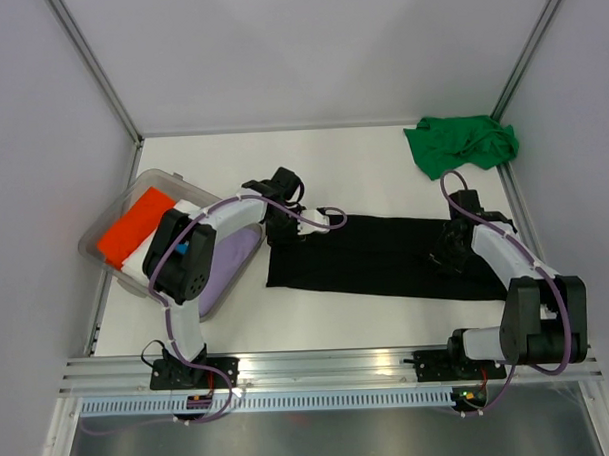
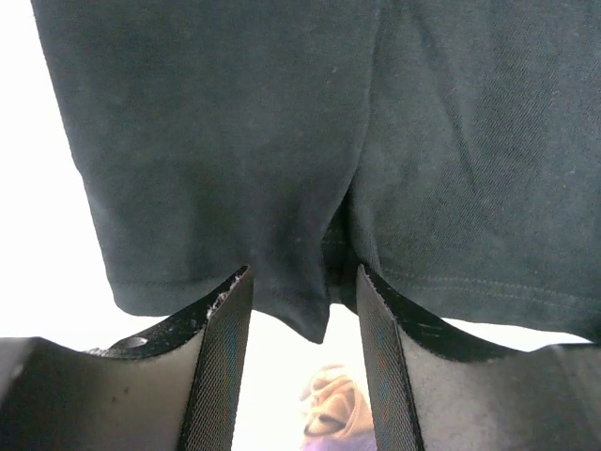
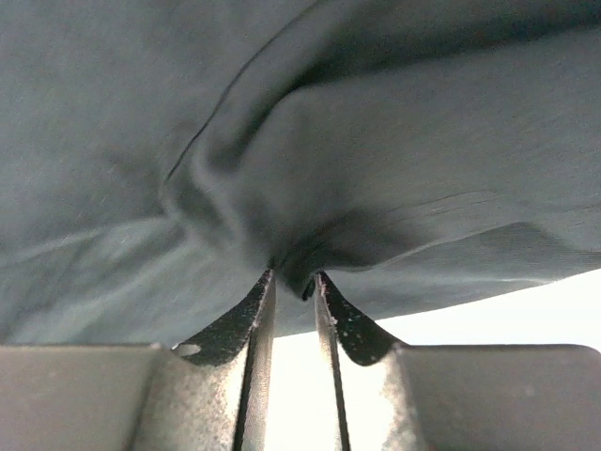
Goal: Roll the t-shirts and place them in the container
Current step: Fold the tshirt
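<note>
The black t-shirt (image 1: 371, 256) lies folded into a long flat strip across the middle of the table. My left gripper (image 1: 284, 227) is at its left end, and in the left wrist view (image 2: 302, 277) its jaws are open with a hanging corner of the black cloth (image 2: 235, 141) between them, not pinched. My right gripper (image 1: 447, 251) is on the strip's right end, and in the right wrist view (image 3: 294, 277) it is slightly open and opening by a puckered fold of the black cloth (image 3: 394, 141). The bright green t-shirt (image 1: 462, 145) lies crumpled at the back right.
A clear plastic tub (image 1: 97, 235) stands at the left, holding folded orange (image 1: 134, 226), white (image 1: 146, 262) and lilac (image 1: 235, 255) shirts. Frame posts and walls bound the table at back and sides. A metal rail (image 1: 329, 365) runs along the near edge.
</note>
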Robot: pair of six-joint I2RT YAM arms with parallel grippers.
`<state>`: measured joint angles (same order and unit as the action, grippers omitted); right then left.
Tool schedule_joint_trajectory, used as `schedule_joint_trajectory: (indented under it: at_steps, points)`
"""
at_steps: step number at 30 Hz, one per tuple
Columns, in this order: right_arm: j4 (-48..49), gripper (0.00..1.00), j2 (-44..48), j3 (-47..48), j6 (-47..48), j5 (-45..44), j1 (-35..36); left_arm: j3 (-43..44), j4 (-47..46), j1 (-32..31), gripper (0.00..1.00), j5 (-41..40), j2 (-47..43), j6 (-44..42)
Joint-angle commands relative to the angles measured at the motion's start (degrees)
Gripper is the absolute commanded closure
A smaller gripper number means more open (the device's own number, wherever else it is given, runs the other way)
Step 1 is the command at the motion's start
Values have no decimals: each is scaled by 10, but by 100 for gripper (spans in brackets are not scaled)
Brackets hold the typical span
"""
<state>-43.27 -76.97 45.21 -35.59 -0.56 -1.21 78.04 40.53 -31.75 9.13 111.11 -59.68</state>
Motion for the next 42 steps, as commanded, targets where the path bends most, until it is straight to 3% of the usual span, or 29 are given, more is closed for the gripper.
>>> schedule_joint_trajectory:
  at_steps: [1, 6, 11, 14, 18, 21, 27, 31, 36, 42]
  points:
    - [19, 70, 5, 7, 23, 84, 9, 46, 25, -1, 45, 12, -6, 10]
    - [-39, 69, -14, 30, 72, 92, 9, 71, 30, -9, 44, 26, -4, 30]
    - [-96, 56, 1, 69, 103, 91, 9, 73, 35, -18, 44, 37, -12, 51]
    - [-123, 49, 0, 143, 111, 100, 5, 77, 39, -26, 44, 51, -26, 57]
    - [-176, 46, -16, 229, 138, 104, -23, 99, 39, -43, 43, 83, -39, 78]
    - [-182, 50, -10, 214, 143, 87, -115, 129, 37, -60, 42, 117, -35, 99]
    - [-73, 55, 5, 143, 74, 28, -236, 133, -49, -141, 42, 141, -25, 107]
    - [16, 54, 7, 93, 47, 9, -314, 116, -163, -176, 39, 213, -20, 129]
    - [62, 51, 2, 62, 39, -82, -328, 97, -284, -254, 37, 186, 27, 136]
    - [112, 52, -5, -4, 44, -2, -328, 109, -363, -316, 36, 155, 97, 108]
